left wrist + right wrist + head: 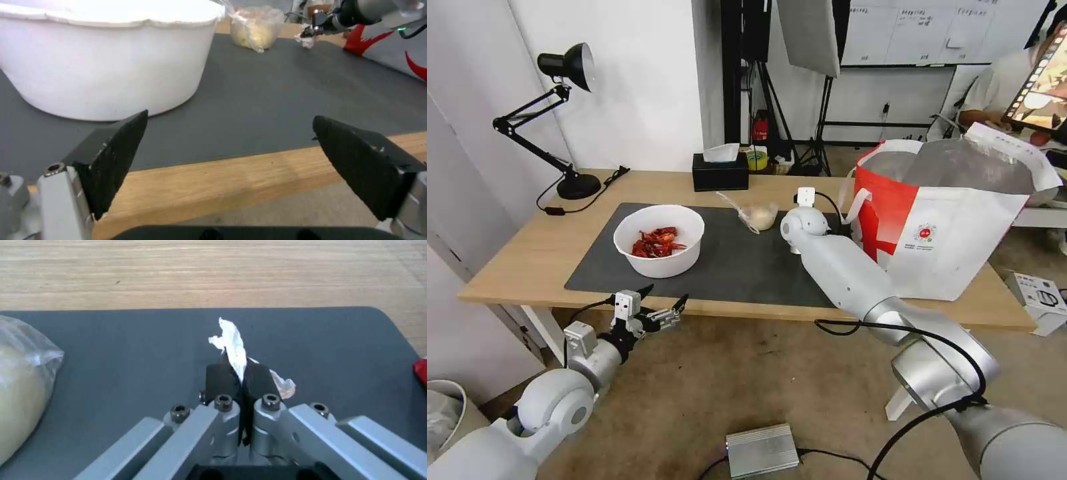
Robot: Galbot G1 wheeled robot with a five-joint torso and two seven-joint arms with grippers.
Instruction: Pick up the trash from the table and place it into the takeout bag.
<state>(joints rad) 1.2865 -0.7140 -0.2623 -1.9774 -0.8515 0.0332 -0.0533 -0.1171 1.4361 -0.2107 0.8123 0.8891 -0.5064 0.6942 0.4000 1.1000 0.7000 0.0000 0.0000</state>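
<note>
Over the mat (133, 340), right gripper (240, 373) pinching tissue (233, 343).

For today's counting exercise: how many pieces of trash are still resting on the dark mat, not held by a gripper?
2. The white bowl of crayfish shells sits at the mat's left; the clear plastic bag lies near its far edge. The crumpled tissue is pinched in the right gripper.

White wall (640, 80) across upper left. Black lamp (554, 113) at upper left. Black tripod stands (780, 113) and grey softbox (810, 33) at top centre. Whiteboard (934, 30) at upper right. Brownish floor (727, 393) along bottom, with silver box (762, 451) bottom centre.
</note>
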